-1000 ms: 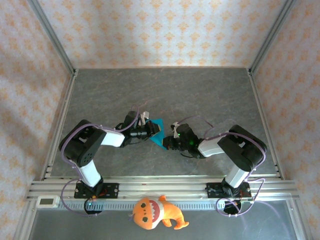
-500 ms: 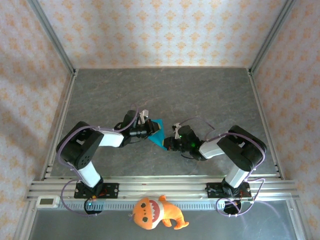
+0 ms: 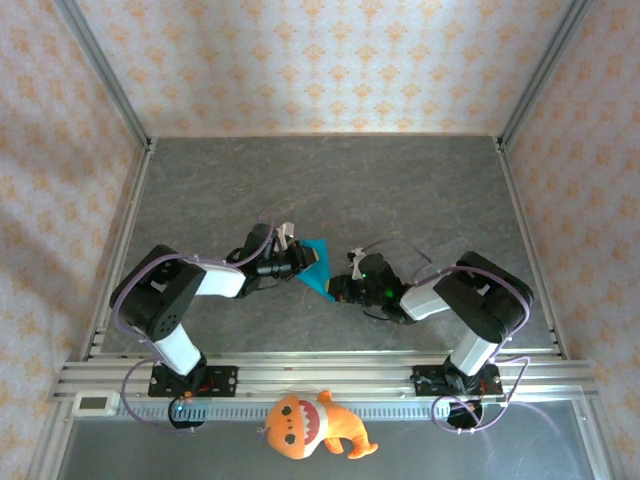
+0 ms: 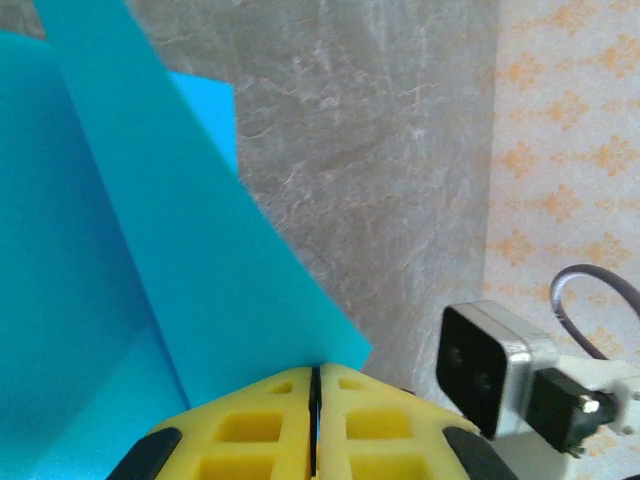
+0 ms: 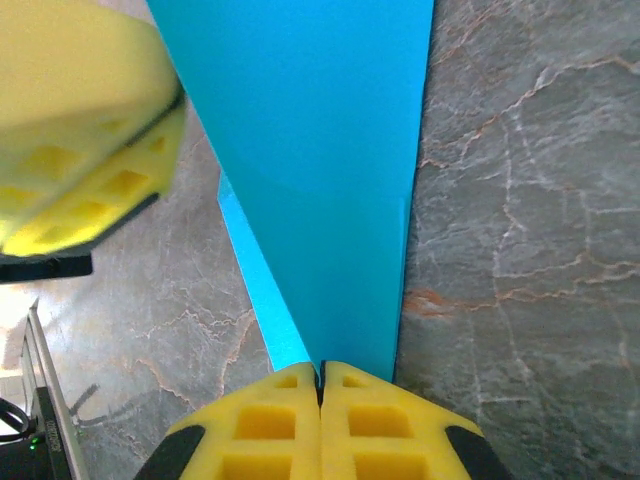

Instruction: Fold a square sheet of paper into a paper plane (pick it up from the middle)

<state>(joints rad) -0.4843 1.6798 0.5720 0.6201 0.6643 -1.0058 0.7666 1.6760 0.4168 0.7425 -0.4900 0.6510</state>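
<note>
L gripper [image 3: 303, 262] is clenched on the left side of the blue sheet [image 3: 318, 268]. In the left wrist view its yellow fingers [image 4: 250, 430] press together w/ the paper edge pinched btwn them. R gripper [image 3: 336, 288] is clamped on the sheet's near end, jaws meeting on the paper. Sheet is mid-table [image 3: 420, 190], held btwn both grippers. It's creased, long axis approx near–far, narrow tip pointing near-right twd R gripper. Orange plush toy [image 3: 312, 425] lies at the near edge, well apart.
</note>
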